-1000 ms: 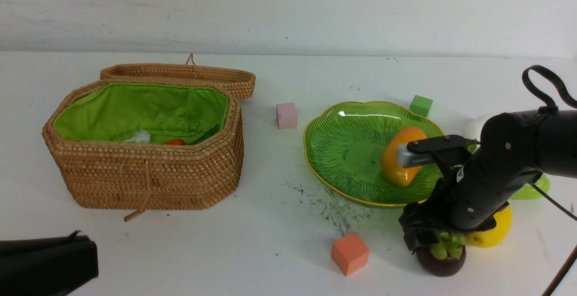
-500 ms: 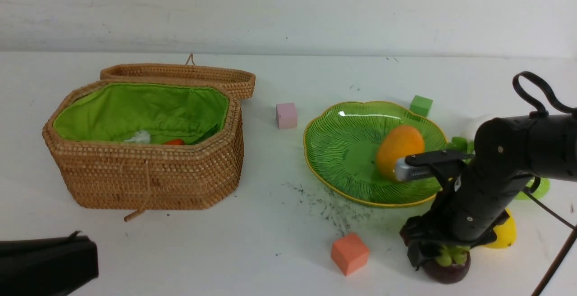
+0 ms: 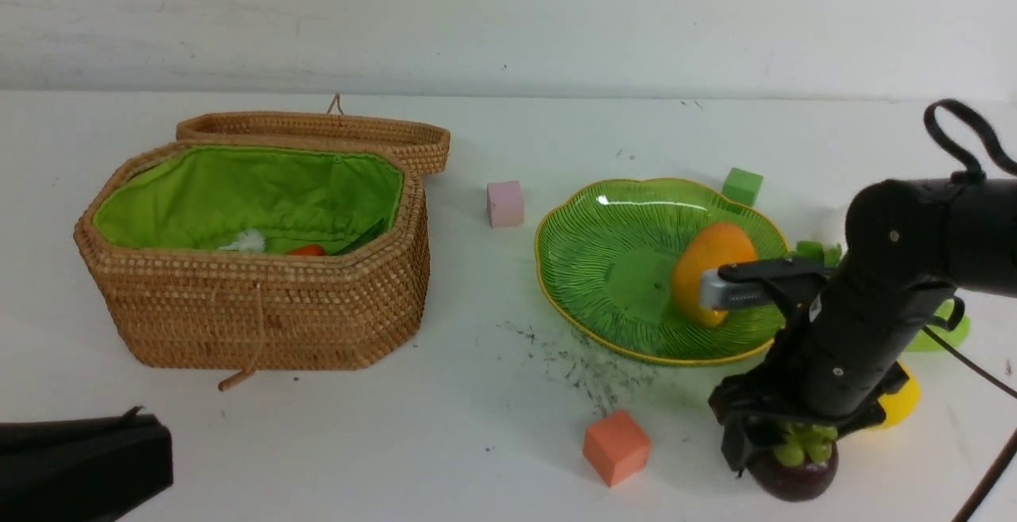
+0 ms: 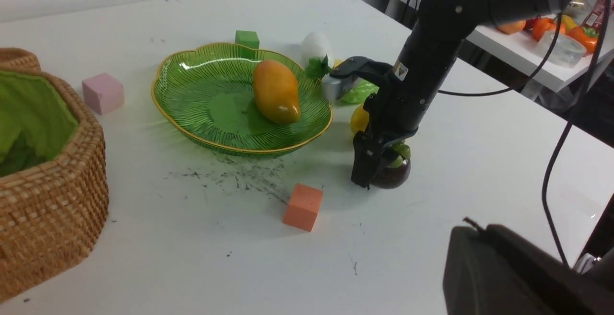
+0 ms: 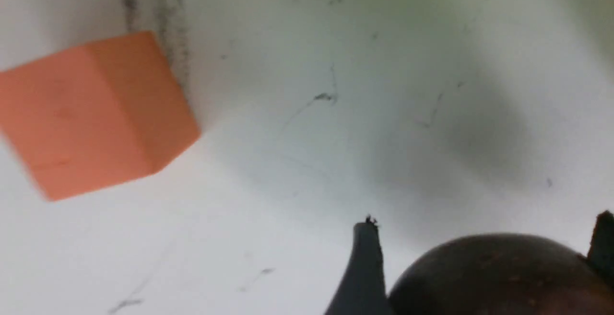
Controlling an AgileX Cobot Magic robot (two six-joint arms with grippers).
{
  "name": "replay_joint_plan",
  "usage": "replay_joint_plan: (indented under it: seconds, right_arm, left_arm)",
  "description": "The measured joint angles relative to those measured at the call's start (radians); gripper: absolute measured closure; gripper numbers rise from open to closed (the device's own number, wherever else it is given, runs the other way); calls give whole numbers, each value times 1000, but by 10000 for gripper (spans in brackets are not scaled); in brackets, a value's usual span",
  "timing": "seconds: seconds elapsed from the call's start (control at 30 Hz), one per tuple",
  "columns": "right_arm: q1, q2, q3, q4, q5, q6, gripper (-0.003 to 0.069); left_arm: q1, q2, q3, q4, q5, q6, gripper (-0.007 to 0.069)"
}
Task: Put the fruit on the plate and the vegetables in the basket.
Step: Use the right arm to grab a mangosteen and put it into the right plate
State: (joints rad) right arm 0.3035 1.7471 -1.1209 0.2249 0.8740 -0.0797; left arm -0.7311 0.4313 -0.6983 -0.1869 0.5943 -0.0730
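Mango (image 3: 707,272) now rests on the plate (image 3: 604,268), and our right gripper (image 3: 783,446) has dropped astride the mangosteen (image 3: 794,481) on the table (image 3: 477,395), fingers wide, perhaps not yet gripping; our left gripper (image 3: 79,466) sits closed.

left gripper (image 3: 147,442) closed, parked high | right gripper (image 3: 783,446) low, pointing down, jaws set wide apart

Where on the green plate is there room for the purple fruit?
The plate's left half, from its rim to the mango, is bare. The table between basket and plate, from pink cube to orange cube, is bare. Right of the plate is crowded: lemon, mangosteen, cucumber.
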Motion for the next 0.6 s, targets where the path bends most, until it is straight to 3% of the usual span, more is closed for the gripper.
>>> replay_joint_plan:
  seconds: [0.17, 0.37, 0.6]
  right_arm:
    - [0, -76, -120, 112, -47, -52, 111]
    - [0, -10, -233, 269, -363, -194, 111]
    - [0, 174, -305, 335, -537, -390, 111]
  left_arm:
    - [0, 0, 0, 104, -69, 3, 638]
    - [0, 0, 0, 289, -138, -65, 638]
    - [0, 0, 0, 367, -153, -165, 638]
